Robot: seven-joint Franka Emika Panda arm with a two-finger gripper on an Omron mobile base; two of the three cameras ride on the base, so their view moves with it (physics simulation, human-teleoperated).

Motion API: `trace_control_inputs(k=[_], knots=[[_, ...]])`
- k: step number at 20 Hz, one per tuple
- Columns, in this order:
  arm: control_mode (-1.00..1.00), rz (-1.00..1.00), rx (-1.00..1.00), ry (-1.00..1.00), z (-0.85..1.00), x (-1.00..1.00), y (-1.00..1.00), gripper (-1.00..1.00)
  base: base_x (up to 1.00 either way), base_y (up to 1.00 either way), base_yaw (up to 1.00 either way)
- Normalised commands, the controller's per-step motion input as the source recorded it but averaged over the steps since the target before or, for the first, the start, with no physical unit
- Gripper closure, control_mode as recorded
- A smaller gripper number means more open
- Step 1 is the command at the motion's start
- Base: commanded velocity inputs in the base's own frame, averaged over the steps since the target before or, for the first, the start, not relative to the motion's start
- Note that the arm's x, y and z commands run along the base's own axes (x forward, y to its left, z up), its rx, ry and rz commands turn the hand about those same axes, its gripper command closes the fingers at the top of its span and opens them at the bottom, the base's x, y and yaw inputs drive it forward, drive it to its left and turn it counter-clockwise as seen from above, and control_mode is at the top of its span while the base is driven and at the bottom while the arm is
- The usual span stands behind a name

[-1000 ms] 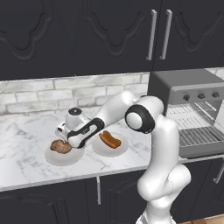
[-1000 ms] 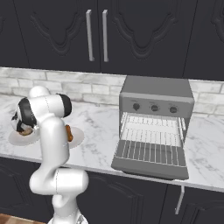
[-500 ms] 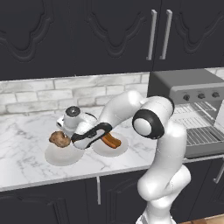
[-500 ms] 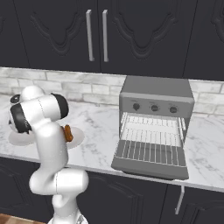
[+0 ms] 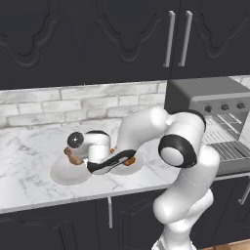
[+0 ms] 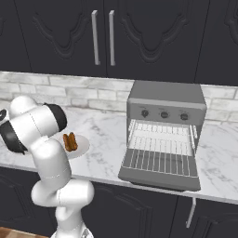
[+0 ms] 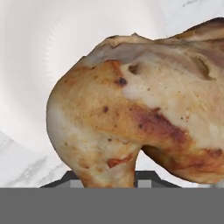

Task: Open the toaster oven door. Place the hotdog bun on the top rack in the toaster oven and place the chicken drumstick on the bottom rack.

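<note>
- Dark cabinets (image 6: 139, 32) and a brick backsplash (image 5: 73, 105) are seen behind the marble counter (image 5: 29, 180).
- Drumstick (image 7: 144, 118) is held clamped in the pincer (image 5: 73, 157) over a white plate (image 5: 66, 172).
- Oven door (image 6: 160, 167) is seen lowered.

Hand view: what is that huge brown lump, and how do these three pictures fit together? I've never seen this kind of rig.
The machine is a white robot arm in a simulated kitchen. Two cameras ride on its base and look over it from the left and the right. The third sits on its hand, so things there look huge.

The lump is the chicken drumstick, seen from very close over a white plate. The gripper is right at it; whether it grips, I cannot tell.

A hotdog bun lies on a second plate. To the right on the marble counter stands the toaster oven, its door folded down open.
</note>
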Motion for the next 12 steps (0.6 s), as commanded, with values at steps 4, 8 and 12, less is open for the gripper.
trace_control_inputs(k=[4,8,12], knots=[[-1.0,-0.54,0.11,0.0,0.24,-0.49,-0.63,1.0,0.0,0.0,0.0],[-1.0,-0.53,0.14,0.0,0.63,-0.46,-0.69,1.0,0.0,0.0,0.0],[-1.0,-0.49,0.14,-0.02,0.73,-0.4,-0.73,1.0,0.0,0.0,0.0]])
